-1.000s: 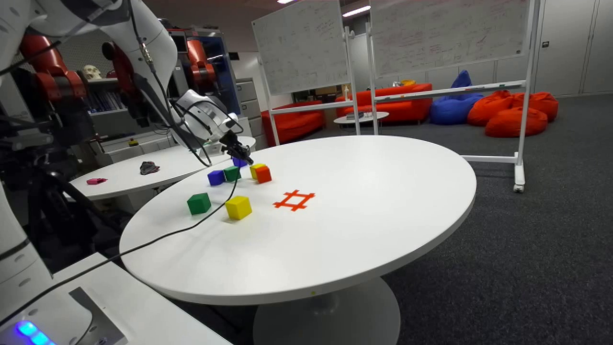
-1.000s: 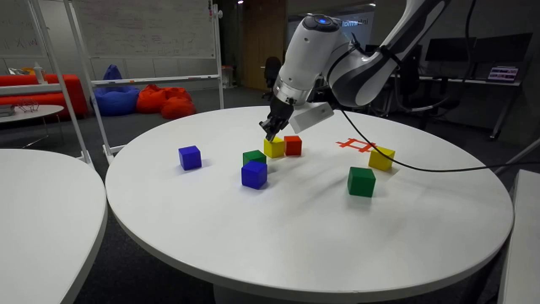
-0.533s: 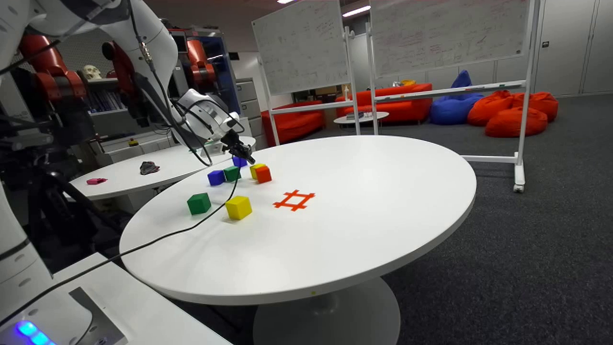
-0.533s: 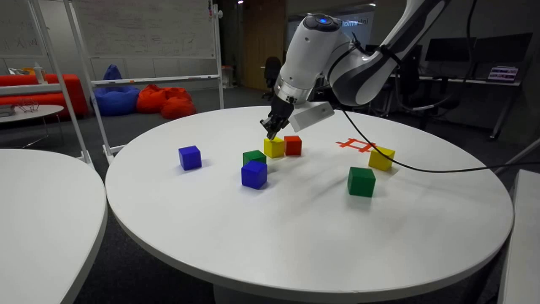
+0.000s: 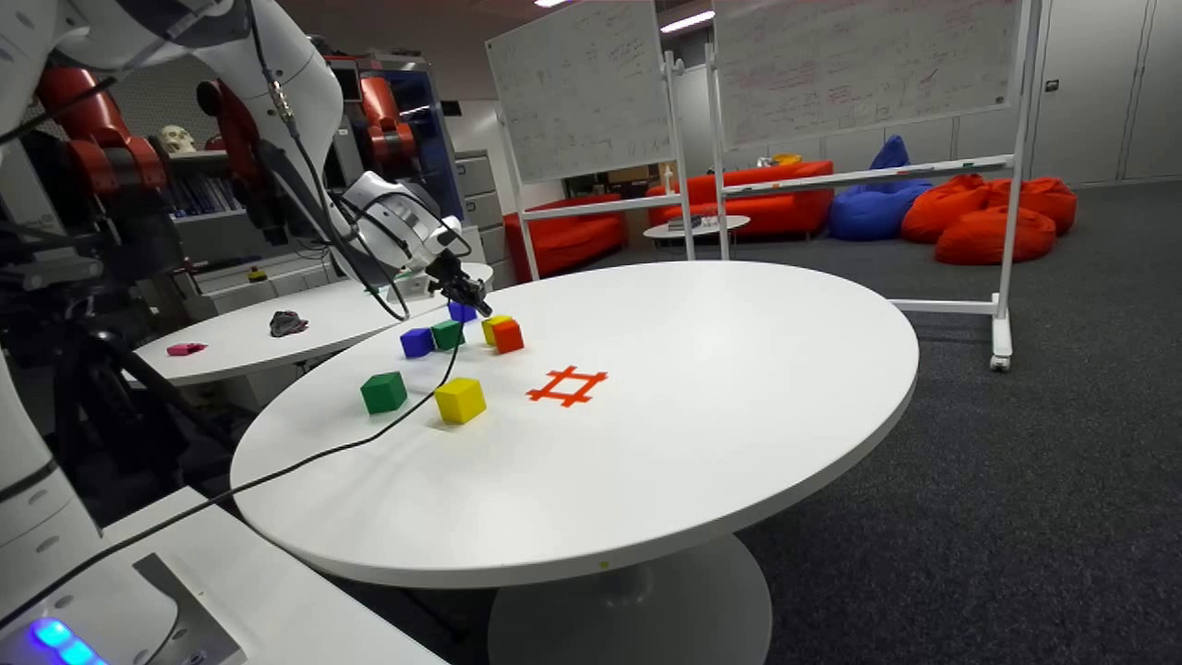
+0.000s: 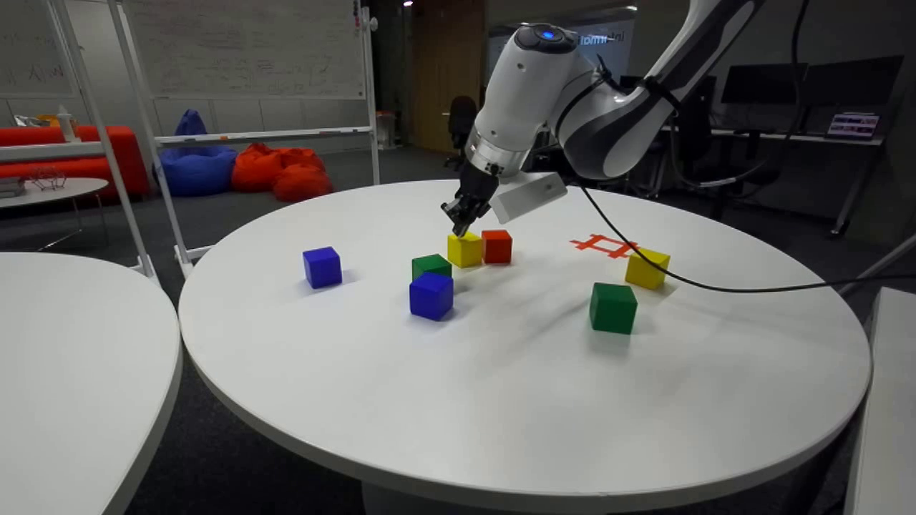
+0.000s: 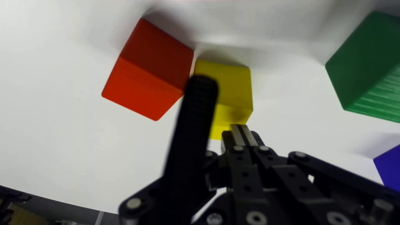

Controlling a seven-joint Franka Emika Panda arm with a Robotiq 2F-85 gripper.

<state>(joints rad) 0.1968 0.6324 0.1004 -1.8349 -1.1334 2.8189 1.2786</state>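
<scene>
My gripper point(image 7: 239, 126) is shut with its two finger pads together and nothing between them. Its tips are at the edge of a yellow cube point(image 7: 236, 84); I cannot tell whether they touch it. In an exterior view the gripper point(image 6: 460, 230) is just above that yellow cube point(image 6: 465, 252). A red cube point(image 7: 143, 68) stands close beside the yellow one, also seen in an exterior view point(image 6: 497, 247). A green cube point(image 7: 365, 62) and a blue cube point(image 7: 390, 168) are off to the right in the wrist view. A blurred black bar point(image 7: 190, 140) hides part of the yellow cube.
On the round white table point(image 6: 501, 408) stand another yellow cube point(image 6: 645, 269), green cubes point(image 6: 613, 308) point(image 6: 429, 263) and blue cubes point(image 6: 431, 296) point(image 6: 323, 267). A red tape hash shape marks the tabletop. A black cable point(image 5: 305, 459) hangs across the table in front of the arm.
The gripper has stayed just above the yellow cube since one second ago. Over the last half second nothing visibly moves. The cubes have stayed in place.
</scene>
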